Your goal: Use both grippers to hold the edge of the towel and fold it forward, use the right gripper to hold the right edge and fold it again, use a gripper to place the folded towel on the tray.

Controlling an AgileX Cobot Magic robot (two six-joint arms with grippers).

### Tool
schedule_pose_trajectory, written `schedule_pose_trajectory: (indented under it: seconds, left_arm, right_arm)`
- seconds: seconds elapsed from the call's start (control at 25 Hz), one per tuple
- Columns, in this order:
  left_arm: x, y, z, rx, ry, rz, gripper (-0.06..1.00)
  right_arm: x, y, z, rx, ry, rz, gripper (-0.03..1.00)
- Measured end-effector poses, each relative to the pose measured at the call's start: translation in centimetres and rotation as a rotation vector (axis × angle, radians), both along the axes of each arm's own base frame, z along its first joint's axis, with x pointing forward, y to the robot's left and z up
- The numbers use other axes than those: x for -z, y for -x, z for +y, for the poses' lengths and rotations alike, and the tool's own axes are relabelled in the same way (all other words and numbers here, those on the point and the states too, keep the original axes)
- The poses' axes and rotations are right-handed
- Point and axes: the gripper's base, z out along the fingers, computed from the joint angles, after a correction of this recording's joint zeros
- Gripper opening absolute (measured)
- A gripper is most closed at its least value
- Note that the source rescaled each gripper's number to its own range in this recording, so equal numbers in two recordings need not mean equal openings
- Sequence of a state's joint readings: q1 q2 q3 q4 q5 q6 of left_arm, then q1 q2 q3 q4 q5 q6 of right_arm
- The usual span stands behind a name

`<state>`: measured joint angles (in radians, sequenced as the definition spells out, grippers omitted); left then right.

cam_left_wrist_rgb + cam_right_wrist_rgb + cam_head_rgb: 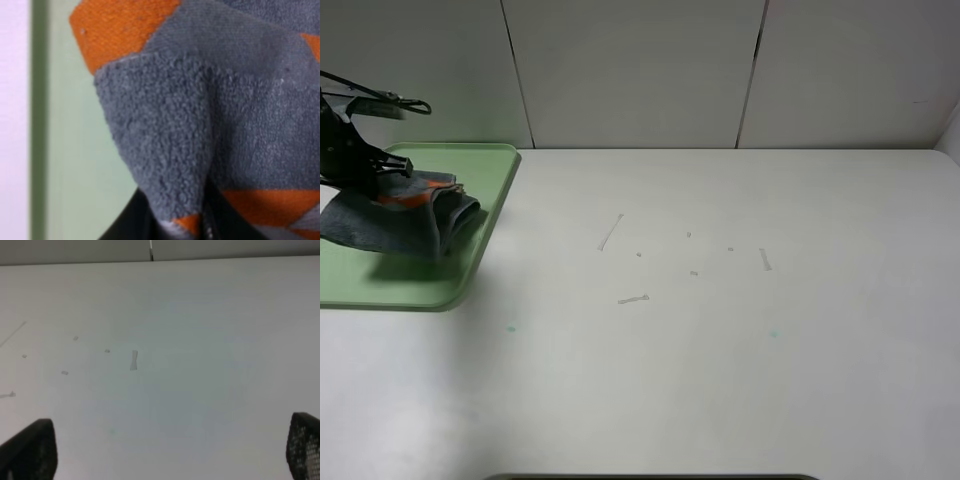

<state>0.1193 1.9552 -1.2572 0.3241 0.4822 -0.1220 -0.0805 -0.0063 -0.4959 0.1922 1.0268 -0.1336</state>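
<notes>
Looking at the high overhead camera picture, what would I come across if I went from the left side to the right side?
left gripper pinching the towel → green tray rim under it → bare white table with a few small tape scraps.

Tray (pixel 480 262) at the far left of the bench (pixel 720 340), close to the back wall (pixel 640 70). Folded towel (pixel 415 215) in the tray, toward its rear half, pinched from the left by the left tool (pixel 390 172). Right tool (pixel 170 450) well apart, jaws wide, above bare bench. Scattered tape scraps (pixel 610 232) mid-bench, right of the tray.
</notes>
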Motion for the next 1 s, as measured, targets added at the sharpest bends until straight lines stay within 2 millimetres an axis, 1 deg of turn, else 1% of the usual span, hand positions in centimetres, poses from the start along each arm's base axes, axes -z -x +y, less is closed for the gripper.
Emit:
schedule_pose_trajectory:
  seconds: [0.32,0.36,0.4,0.44,0.56,0.6,0.64,0.76,1.0]
  left_arm:
    - [0.02,0.09,0.03,0.003,-0.004,0.011,0.12]
    - [0.02,0.09,0.03,0.002,-0.004,0.011,0.14]
    - [0.03,0.10,0.03,0.003,-0.004,0.012,0.20]
    - [0.03,0.10,0.03,0.012,-0.007,0.015,0.31]
    - [0.03,0.11,0.03,0.056,-0.022,0.025,0.76]
    - [0.02,0.10,0.03,0.061,-0.024,0.026,0.85]
    - [0.02,0.10,0.03,0.064,-0.025,0.026,0.91]
    - [0.02,0.10,0.03,0.070,-0.027,0.028,0.98]
    - [0.02,0.10,0.03,0.074,-0.028,0.028,1.00]
  right_arm:
    - [0.00,0.00,0.00,0.000,0.000,0.000,1.00]
    - [0.00,0.00,0.00,0.000,0.000,0.000,1.00]
    - [0.00,0.00,0.00,0.000,0.000,0.000,1.00]
    - [0.00,0.00,0.00,0.000,0.000,0.000,1.00]
    - [0.00,0.00,0.00,0.000,0.000,0.000,1.00]
    - [0.00,0.00,0.00,0.000,0.000,0.000,1.00]
    - [0.00,0.00,0.00,0.000,0.000,0.000,1.00]
    - [0.00,0.00,0.00,0.000,0.000,0.000,1.00]
    - [0.00,0.00,0.00,0.000,0.000,0.000,1.00]
